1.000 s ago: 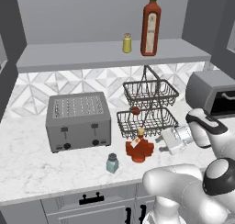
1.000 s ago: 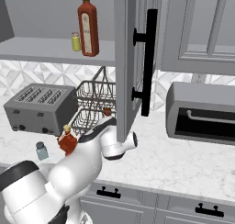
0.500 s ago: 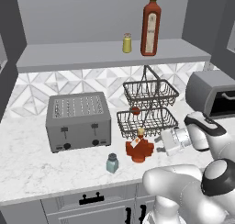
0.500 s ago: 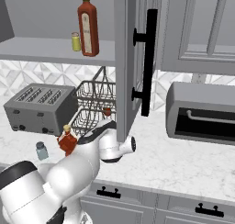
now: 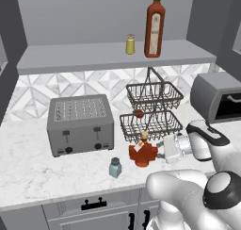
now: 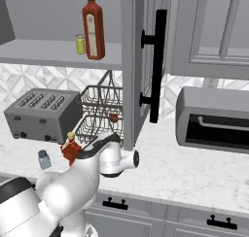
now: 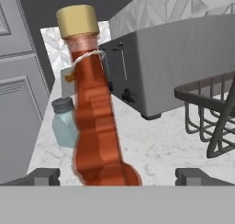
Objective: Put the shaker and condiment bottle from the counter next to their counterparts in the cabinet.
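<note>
While the gripper (image 7: pixel 114 177) was lined up on the condiment bottle (image 7: pixel 94 113), its fingers (image 7: pixel 43 176) stood wide apart, one on each side of the bottle's base, and had hold of nothing. The bottle stood on the table (image 5: pixel 28 172), just in front of the wire basket rack (image 5: pixel 150 111) and beside the toaster (image 5: pixel 81 124). The shaker (image 5: pixel 115 168) stood near it, toward the table's front edge.

For the step in hand, judged to be the grasp of the bottle, the fingers would need to go further in and close across the flat faces of the body, low down, so that it cannot swivel. The approach should keep off the rack's wires and avoid nudging the shaker.

The bottle was orange-red and translucent, lobed like a leaf, with a narrow neck, a tan cap and a small white tag tied at the neck. The counterparts (image 5: pixel 153 26) stood on the cabinet (image 5: pixel 94 54) shelf above.
</note>
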